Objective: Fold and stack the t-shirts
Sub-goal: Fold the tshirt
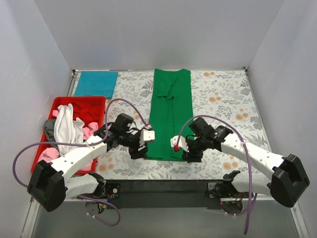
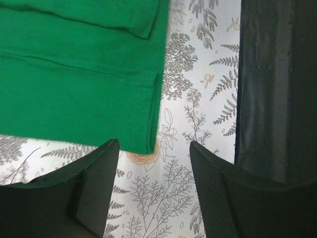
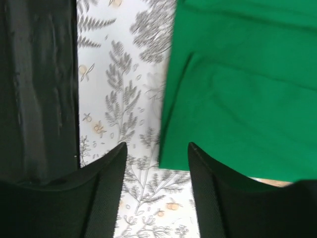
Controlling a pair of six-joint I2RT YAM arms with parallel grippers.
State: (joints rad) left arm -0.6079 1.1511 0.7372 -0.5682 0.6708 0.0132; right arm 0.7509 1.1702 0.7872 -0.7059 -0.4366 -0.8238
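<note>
A bright green t-shirt [image 1: 171, 111] lies folded into a long strip down the middle of the table. My left gripper [image 1: 139, 153] is open at its near left corner; the left wrist view shows that corner [image 2: 143, 141] just ahead of the jaws. My right gripper [image 1: 190, 157] is open at its near right corner [image 3: 171, 158]. Both are empty. A folded teal-blue t-shirt [image 1: 96, 84] lies at the far left. White [image 1: 67, 126], pink [image 1: 91, 130] and dark grey [image 1: 49, 128] shirts are heaped in the red tray.
The red plastic tray [image 1: 91, 102] stands at the left edge. A grey floral table cloth [image 1: 223, 104] covers the table. A black strip [image 1: 163, 186] runs along the near edge. White walls enclose three sides.
</note>
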